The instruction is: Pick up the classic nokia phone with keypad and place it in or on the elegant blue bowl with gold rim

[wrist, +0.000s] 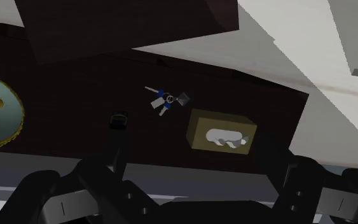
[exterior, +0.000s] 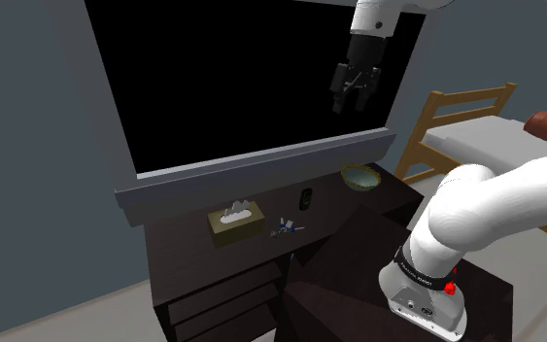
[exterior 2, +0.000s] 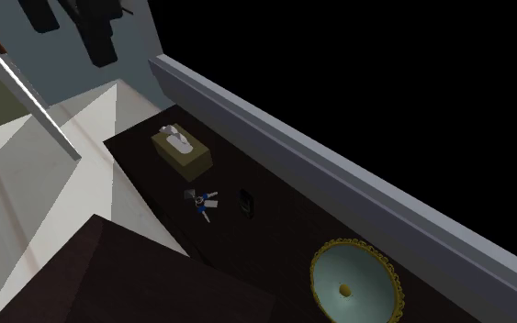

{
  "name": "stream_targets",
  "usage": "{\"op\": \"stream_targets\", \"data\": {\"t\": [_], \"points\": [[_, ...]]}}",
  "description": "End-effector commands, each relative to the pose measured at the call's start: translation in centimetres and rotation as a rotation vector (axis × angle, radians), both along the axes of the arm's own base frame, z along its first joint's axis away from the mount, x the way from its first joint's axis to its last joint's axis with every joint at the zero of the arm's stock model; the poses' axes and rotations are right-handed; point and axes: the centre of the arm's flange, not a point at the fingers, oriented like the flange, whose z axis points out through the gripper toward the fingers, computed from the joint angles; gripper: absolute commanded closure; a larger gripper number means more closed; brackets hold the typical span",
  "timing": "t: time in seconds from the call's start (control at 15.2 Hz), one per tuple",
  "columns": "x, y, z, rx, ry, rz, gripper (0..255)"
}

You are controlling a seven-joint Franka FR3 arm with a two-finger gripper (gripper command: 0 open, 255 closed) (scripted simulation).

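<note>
End effector is up high in front of the black area, fingers spread wide, nothing between them. Everything else lies well below it on the dark tabletop.

Shoulder view, left to right:
- Tan tissue box: the item farthest sideways from the end effector.
- Small blue-and-white object: just beside the box, near the front edge.
- Phone: black, standing on end, near the blue-and-white object but not touching it. Its long axis points up from the tabletop. In the wrist view it lines up with one finger. Too dark to tell which end is the keypad.
- Bowl: pale blue-green with a gold rim, upright, clearly apart from the phone. In this view it is nearly straight under the end effector.
</note>
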Motion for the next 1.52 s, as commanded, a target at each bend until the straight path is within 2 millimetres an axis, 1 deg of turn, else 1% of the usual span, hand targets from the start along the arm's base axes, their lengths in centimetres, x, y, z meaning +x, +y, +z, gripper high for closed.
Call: {"op": "stream_targets", "data": {"t": [0.0, 0.73, 1.45], "points": [[0.0, 0.0, 0.0, 0.0, 0.0, 0.0, 0], [2.6, -3.0, -13.6, -0.035, -0.05, -0.01, 0], [5.9, -6.5, -26.9, -0.069, -0.101, -0.02, 0]]}}
